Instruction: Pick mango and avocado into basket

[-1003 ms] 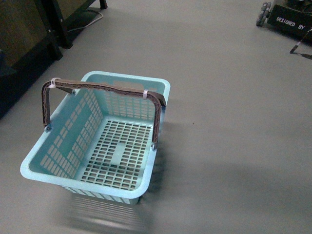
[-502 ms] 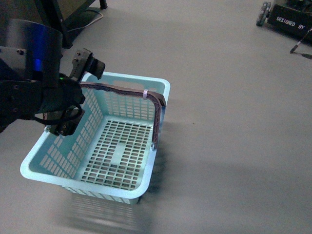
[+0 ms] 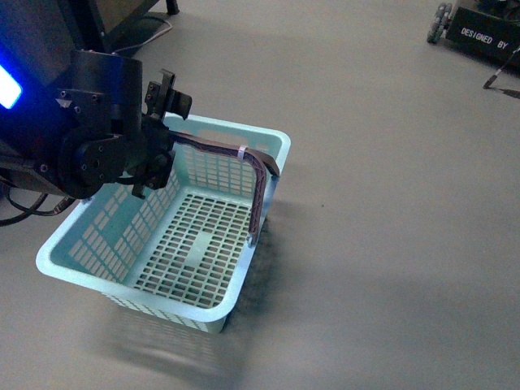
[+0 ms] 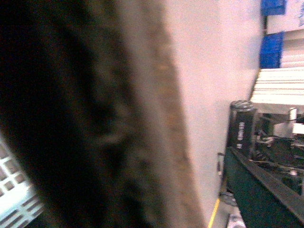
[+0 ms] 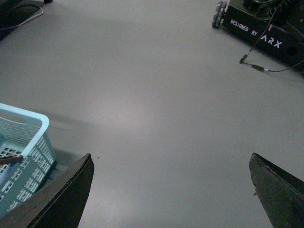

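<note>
Fingers [image 5: 61, 199] of the right gripper [image 5: 170, 156] spread wide and empty above the floor [image 5: 166, 95]; left gripper [image 3: 158, 146] is at the brown handle [image 3: 257, 195] of the basket [image 3: 236, 128], its grip unclear

1. Showing a matte black left arm [image 3: 106, 138] of rounded cylindrical housings, small screws dotting one round cap.
2. Glowing through a bright blue light strip [image 3: 8, 85] on one housing.
3. Trailing a thin black cable [image 3: 32, 207].
4. Ending the right gripper [image 5: 171, 159] in two black wedge-shaped fingers [image 5: 66, 194].

Basket [image 3: 236, 130] in front, right-wrist views
</note>
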Available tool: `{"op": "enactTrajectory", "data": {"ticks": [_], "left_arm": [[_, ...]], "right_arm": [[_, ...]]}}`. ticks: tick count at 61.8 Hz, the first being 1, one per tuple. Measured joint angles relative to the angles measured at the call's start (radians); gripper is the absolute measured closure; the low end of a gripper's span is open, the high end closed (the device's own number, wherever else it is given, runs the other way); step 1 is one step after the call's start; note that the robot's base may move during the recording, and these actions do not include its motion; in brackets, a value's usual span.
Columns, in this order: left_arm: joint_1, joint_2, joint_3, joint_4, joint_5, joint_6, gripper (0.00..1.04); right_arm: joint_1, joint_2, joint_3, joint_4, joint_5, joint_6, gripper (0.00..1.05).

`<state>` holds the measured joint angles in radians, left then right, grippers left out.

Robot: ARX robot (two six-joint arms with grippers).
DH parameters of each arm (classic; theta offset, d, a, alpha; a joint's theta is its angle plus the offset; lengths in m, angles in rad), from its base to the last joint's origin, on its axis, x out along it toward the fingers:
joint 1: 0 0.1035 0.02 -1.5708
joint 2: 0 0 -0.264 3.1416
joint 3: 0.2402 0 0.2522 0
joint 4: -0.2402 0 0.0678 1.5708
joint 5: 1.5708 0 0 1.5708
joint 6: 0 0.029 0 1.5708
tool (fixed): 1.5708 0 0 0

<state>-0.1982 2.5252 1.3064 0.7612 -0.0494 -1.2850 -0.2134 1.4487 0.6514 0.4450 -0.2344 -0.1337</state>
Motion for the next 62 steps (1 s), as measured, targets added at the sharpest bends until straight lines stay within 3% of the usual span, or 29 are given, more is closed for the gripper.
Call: {"op": "enactTrajectory", "data": {"ticks": [10, 22, 37, 62], "left_arm": [[-0.015, -0.001, -0.031, 0.145, -0.006, -0.095, 0.66], [-0.018, -0.079, -0.146, 0.166, -0.036, -0.186, 0.98], [-0.006, -0.343, -0.286, 0.025, -0.092, -0.221, 0.99], [0.016, -0.967, -0.467, -0.474, -0.161, -0.234, 0.99]], "right_arm": [[0.0, 0.0, 0.0, 0.0, 0.0, 0.0, 0.08], [0.0, 0.0, 0.0, 0.0, 0.0, 0.0, 0.08], [0.0, 0.0, 0.0, 0.0, 0.0, 0.0, 0.08], [0.0, 0.0, 0.0, 0.0, 0.0, 0.0, 0.08]]}}
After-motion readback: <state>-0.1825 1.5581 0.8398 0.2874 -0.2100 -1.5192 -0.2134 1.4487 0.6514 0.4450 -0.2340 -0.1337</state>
